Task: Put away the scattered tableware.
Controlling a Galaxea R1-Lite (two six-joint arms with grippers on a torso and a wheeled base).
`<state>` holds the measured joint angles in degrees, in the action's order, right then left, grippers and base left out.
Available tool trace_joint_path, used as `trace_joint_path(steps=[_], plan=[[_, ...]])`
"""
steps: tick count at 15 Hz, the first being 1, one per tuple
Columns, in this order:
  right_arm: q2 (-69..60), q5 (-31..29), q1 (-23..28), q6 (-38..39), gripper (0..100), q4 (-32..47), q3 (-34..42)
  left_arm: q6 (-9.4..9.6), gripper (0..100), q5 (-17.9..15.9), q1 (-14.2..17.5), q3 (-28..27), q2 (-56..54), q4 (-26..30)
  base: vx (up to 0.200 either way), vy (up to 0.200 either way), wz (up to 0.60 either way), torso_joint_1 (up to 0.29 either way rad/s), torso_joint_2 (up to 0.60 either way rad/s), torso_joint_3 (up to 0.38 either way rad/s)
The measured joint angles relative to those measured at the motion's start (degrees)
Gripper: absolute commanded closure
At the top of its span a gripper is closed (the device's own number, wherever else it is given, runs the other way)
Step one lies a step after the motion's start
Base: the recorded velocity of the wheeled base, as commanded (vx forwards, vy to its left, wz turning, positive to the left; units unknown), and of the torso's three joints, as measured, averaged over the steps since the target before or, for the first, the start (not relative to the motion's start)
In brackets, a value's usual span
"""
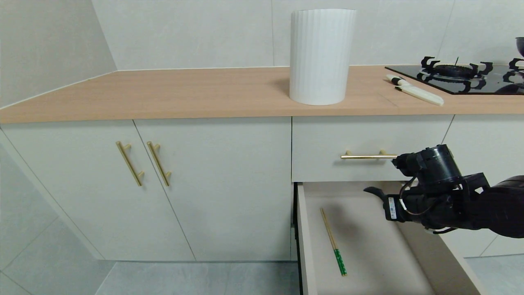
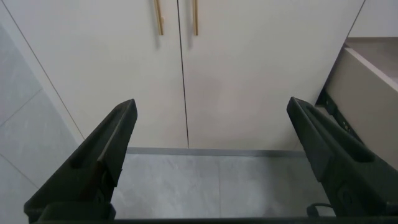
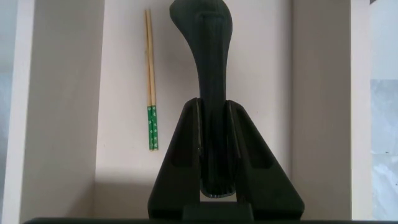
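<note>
Bright, even light — soft shadows (diffuse).

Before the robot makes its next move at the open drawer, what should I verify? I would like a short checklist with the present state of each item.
1. Drawer pulled open: ok.
2. Chopsticks lying flat inside the drawer: ok.
3. Right gripper above the drawer, jaws closed on a dark spoon: ok.
4. Left gripper holding nothing, jaws open, facing the cabinet doors: ok.
5. Knife put away: not ok, it lies on the countertop beside the hob.
6. No other tableware left out: cannot tell.
</note>
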<state>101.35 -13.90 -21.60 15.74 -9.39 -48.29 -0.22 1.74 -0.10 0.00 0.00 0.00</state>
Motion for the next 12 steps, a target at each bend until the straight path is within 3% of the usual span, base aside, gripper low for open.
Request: trace_joint_path(steps=[8, 12], plan=[[7.02, 0.16, -1.71, -0.06, 100, -1.1, -0.66, 0.0, 0, 0.0, 0.0, 0.0, 0.0, 0.0, 0.0, 0.0, 0.0, 0.0, 0.0, 0.0], [16.57, -0.13, -1.66, 0.1, 100, -12.42, -0.66, 0.0, 0, 0.0, 0.02, -0.02, 0.0, 0.0, 0.0, 0.0, 0.0, 0.0, 0.0, 0.0]])
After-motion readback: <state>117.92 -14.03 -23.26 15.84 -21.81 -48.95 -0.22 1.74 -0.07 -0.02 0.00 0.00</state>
